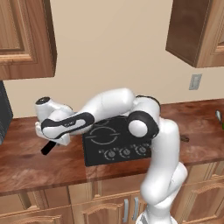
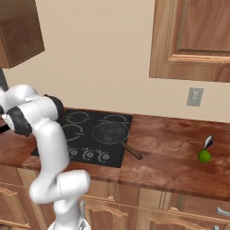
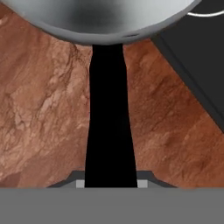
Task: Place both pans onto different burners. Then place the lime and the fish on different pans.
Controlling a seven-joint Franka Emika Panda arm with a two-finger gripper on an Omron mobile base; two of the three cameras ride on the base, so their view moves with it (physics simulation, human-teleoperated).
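Presently: arm folded low to the left, hand (image 3: 109, 183) clamped on the silver pan's (image 3: 105, 17) black handle (image 3: 108, 122) over the wooden worktop (image 3: 43, 109). Dark pan (image 2: 111, 133) sat on the cooktop (image 2: 85, 134); lime (image 2: 205, 156) lay well right.

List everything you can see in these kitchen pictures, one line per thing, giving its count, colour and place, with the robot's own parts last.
cooktop: one, black glass, set in the counter.
burners: four, grey rings, on the cooktop.
knobs: four, dark, along the cooktop's front edge.
dark pan: one, grey-black, on the front right burner, handle out over the counter.
silver pan: one, shiny steel, over the counter left of the cooktop.
pan handle: one, black, running into the tool.
lime: one, yellow-green, on the counter far right.
counter: one, reddish-brown wood.
wall cabinets: brown wood, above.
wall outlet: one, grey.
arm: one, white.
tool: one, shut on the pan handle.
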